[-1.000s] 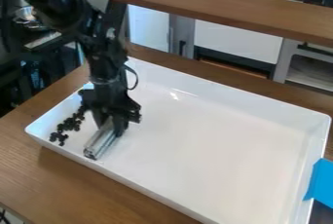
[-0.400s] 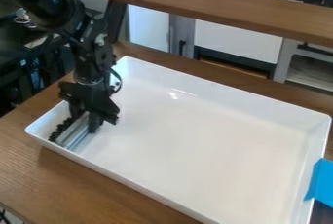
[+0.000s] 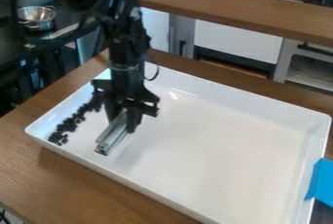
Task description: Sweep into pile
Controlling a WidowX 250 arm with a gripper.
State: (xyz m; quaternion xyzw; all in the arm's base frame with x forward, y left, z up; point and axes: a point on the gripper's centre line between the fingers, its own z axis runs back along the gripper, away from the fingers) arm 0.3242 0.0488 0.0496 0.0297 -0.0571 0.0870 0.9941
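Note:
The gripper [image 3: 123, 117] hangs over the left part of the white tray [image 3: 214, 145], shut on a clear and grey bar-like sweeping tool [image 3: 112, 137]. The tool slants toward the tray's front left, its lower end low over the tray floor. Several small dark pieces [image 3: 70, 122] lie in a band along the tray's left wall, left of the tool and apart from it. The band's upper end passes close behind the gripper, where the arm partly hides it.
The tray stands on a wooden table [image 3: 78, 179]. Blue tape [image 3: 320, 181] is on its right edge. A raised wooden shelf [image 3: 228, 11] runs behind the tray, and a metal pot [image 3: 37, 17] stands at the upper left.
From the left wall, the gripper and its tool have moved right and slightly up in the view, uncovering the dark pieces. Before that, they had moved left toward the pieces.

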